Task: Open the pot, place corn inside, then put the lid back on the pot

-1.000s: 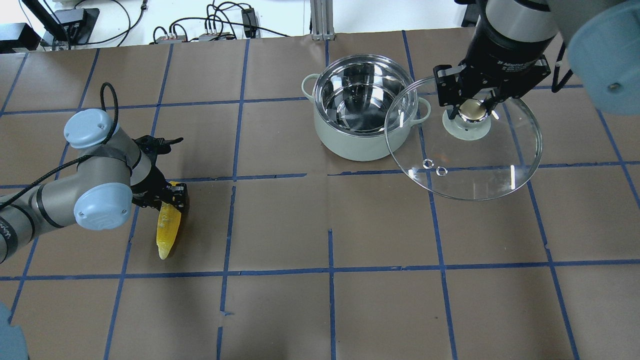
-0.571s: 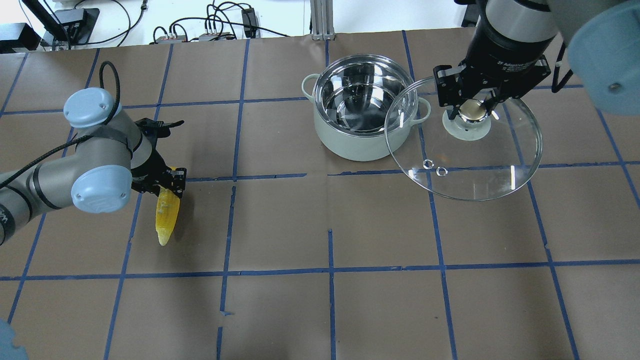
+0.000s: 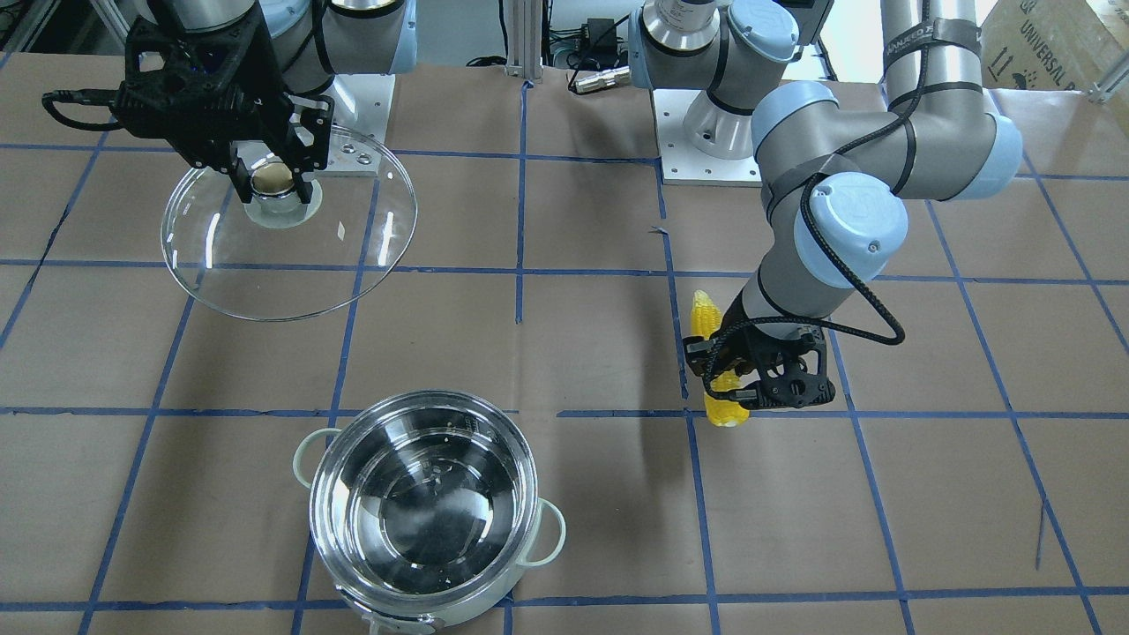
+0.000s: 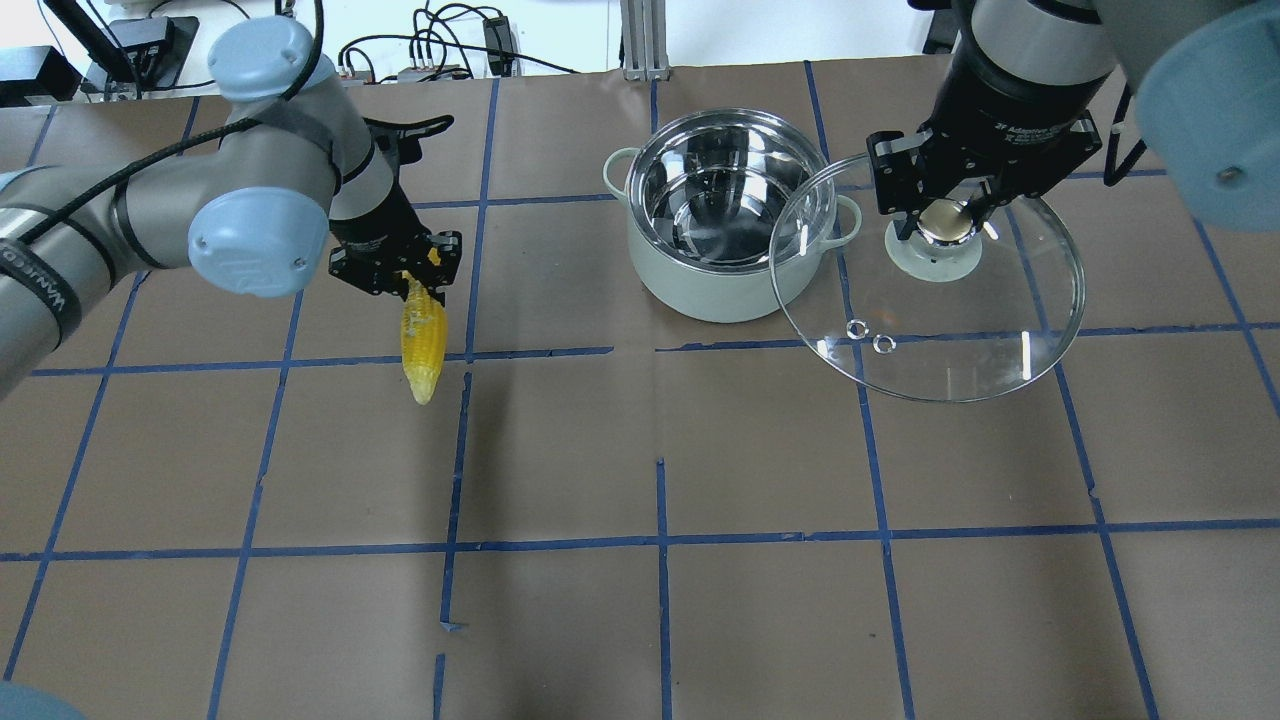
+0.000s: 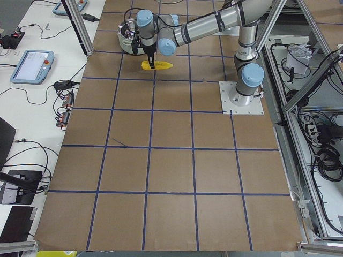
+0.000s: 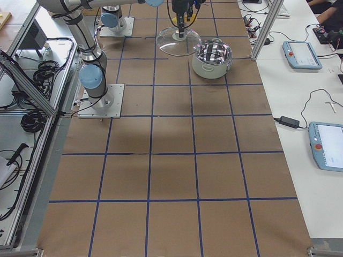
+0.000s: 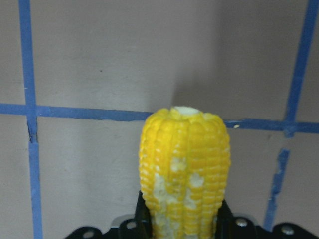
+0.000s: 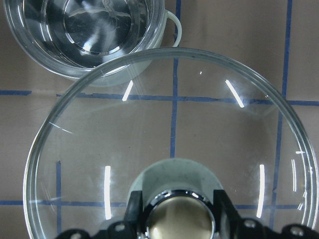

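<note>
The pot [image 4: 700,290] is seen standing upright and uncovered on the counter [image 4: 760,450], which is covered with brown paper and marked into squares by blue tape. The shiny inside of the pot is bare, and a pale loop handle [image 4: 616,165] is set on each side. The lid [image 4: 950,340] is held in the air beside the pot by the right tool [image 4: 942,218], which is closed on the knob [image 4: 945,222] with one finger at either side of it. From overhead the near edge of the glass is seen overlapping the rim of the pot. In the front-facing view the lid is shown well apart from the pot and nearer the robot. Two small vent rings [image 4: 868,335] are seen near the edge of the glass. The corn [image 4: 423,340] is gripped by the left tool [image 4: 408,282], which is closed across it nearer the blunt end than the tip. It is held roughly level, with the pointed tip turned toward the robot and the blunt end, its pale core showing, turned away. It appears to be raised off the counter, though this cannot be told for certain. It is kept well apart from the pot, out toward the robot's left.
</note>
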Available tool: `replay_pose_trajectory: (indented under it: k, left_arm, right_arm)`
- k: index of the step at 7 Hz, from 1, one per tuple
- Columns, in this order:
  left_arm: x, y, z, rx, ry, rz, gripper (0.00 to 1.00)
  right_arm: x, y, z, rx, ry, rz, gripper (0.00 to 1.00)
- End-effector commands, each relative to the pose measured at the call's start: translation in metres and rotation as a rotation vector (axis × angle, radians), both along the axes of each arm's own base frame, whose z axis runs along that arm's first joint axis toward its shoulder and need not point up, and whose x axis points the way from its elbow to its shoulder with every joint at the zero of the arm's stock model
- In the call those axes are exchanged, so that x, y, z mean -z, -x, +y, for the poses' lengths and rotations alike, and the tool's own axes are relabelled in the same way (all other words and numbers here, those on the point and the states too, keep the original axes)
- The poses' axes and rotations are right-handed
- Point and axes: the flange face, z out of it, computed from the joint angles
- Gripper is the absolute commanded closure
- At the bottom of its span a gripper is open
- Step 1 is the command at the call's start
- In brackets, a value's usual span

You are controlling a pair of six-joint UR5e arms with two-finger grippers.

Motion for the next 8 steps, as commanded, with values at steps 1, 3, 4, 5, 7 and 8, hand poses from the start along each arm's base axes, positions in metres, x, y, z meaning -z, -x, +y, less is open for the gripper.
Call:
replay_pose_trajectory:
  k: [1, 3, 4, 5, 7, 8]
  left_arm:
    - [-0.044, 0.067, -0.030, 0.040, 0.049, 0.069, 0.92]
    - [-0.065, 0.131, -0.056, 0.105, 0.108, 0.087, 0.91]
    - [-0.072, 0.151, -0.066, 0.122, 0.119, 0.090, 0.91]
    - [-0.074, 0.168, -0.075, 0.131, 0.136, 0.095, 0.89]
    - [-0.075, 0.200, -0.098, 0.161, 0.174, 0.099, 0.89]
    - [-0.069, 0.217, -0.107, 0.179, 0.184, 0.100, 0.89]
  right_arm:
    - [0.000, 0.000, 0.000, -0.002, -0.001, 0.002, 0.89]
    - [0.000, 0.000, 0.000, -0.002, -0.001, 0.000, 0.89]
    - [0.000, 0.000, 0.000, -0.002, -0.002, 0.000, 0.89]
    - [0.000, 0.000, 0.000, -0.002, -0.002, 0.002, 0.89]
    - [0.000, 0.000, 0.001, 0.000, -0.002, 0.000, 0.89]
    - [0.000, 0.000, 0.001, 0.001, -0.002, 0.000, 0.89]
